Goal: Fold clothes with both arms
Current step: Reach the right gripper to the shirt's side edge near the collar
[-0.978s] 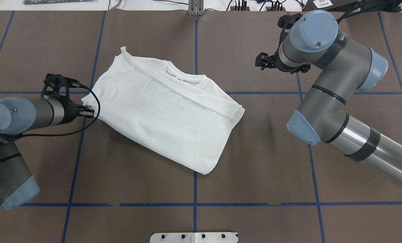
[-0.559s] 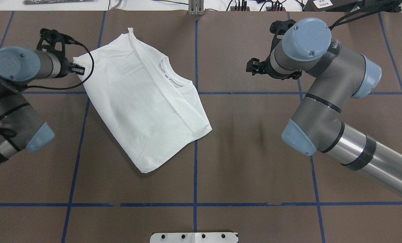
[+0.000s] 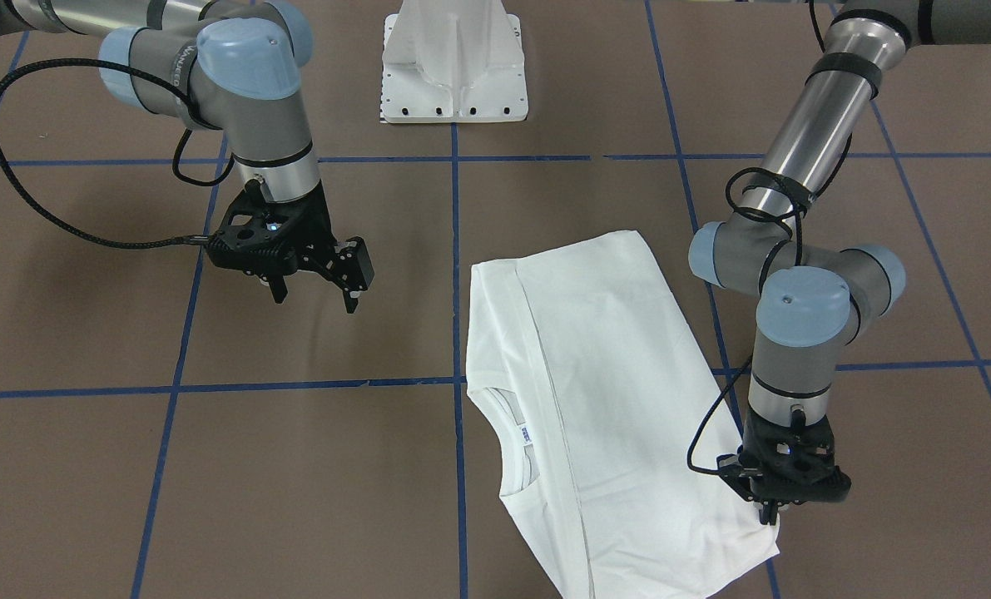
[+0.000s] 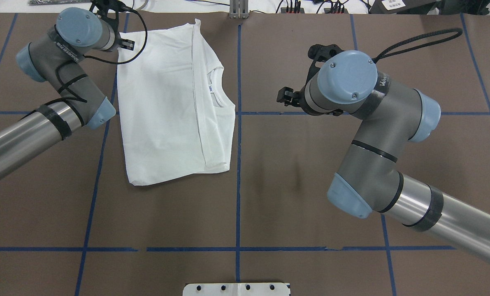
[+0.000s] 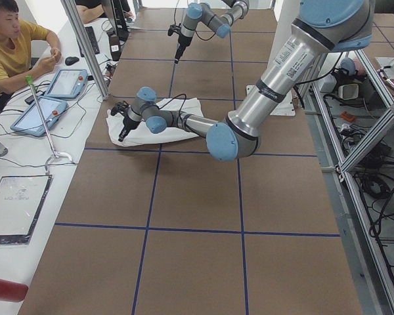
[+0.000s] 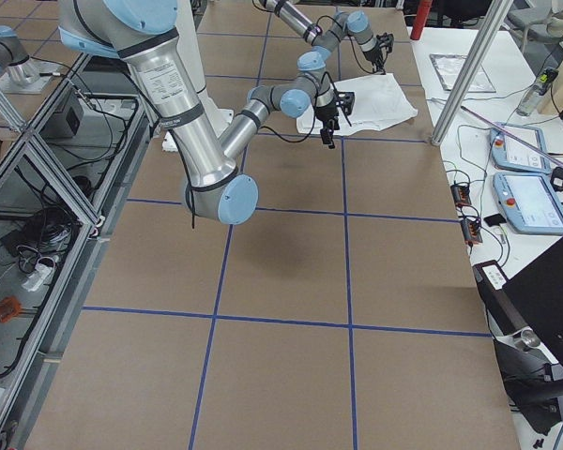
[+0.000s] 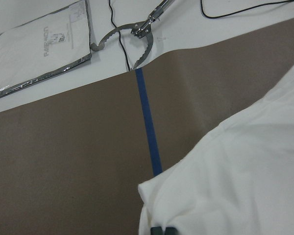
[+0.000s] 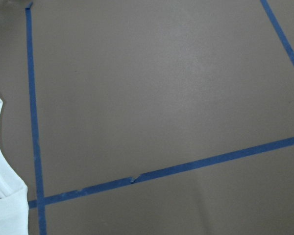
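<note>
The white T-shirt (image 4: 170, 102) lies folded lengthwise, flat on the brown table, left of centre, with its neck label (image 4: 209, 88) facing up. It also shows in the front-facing view (image 3: 611, 399). No black print shows. My left gripper (image 4: 126, 43) is shut on the shirt's far left corner, near the table's far edge. In the front-facing view this gripper (image 3: 768, 514) pinches that corner low at the table. The left wrist view shows cloth (image 7: 245, 186) between the closed fingertips (image 7: 157, 230). My right gripper (image 3: 316, 291) is open and empty above bare table, right of the shirt.
A white rigid pedestal (image 3: 453, 66) stands at the robot's edge of the table. Blue tape lines (image 4: 238, 135) grid the brown table. Cables and a tool (image 7: 137, 34) lie just past the far edge. The shirt's collar edge (image 8: 2, 205) shows in the right wrist view.
My left gripper has dragged the shirt's corner toward the far edge, swinging the shirt round until it lies straight along the table. My right arm has moved left and nearer, still open.
</note>
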Available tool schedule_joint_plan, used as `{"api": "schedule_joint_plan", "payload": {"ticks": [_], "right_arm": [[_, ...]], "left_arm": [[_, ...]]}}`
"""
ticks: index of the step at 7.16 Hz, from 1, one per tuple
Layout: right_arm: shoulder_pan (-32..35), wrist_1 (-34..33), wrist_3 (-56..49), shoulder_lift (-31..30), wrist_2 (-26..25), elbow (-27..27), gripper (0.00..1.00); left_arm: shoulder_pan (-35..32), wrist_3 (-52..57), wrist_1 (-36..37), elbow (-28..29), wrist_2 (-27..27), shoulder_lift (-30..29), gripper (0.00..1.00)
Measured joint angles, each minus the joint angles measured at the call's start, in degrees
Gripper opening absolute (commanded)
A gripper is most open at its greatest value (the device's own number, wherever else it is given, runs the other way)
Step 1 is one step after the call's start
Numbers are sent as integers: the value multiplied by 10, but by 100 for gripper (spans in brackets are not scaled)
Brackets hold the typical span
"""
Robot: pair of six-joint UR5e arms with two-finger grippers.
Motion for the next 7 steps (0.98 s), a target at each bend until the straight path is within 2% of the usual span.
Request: {"api": "schedule_joint_plan", "payload": {"ticks": [1, 2, 3, 5, 6, 7], "right_arm": [[-16, -2, 36, 12, -14, -5, 98], [-32, -4, 88, 34, -31, -22, 98], [-48, -4, 147, 71, -50, -61, 97], [-83, -2, 244, 125, -83, -127, 95], [-102, -1, 279, 141, -106, -151, 95], [-116, 3, 306, 171, -128, -193, 90]], "left_arm": [[-7, 13, -10, -15, -23, 5, 100], [-15, 31, -17, -54, -57, 30, 100], [-21, 40, -20, -100, -87, 62, 100], [-24, 42, -22, -151, -106, 98, 100], [-24, 40, -22, -158, -107, 104, 100], [-24, 39, -23, -161, -108, 108, 100]]}}
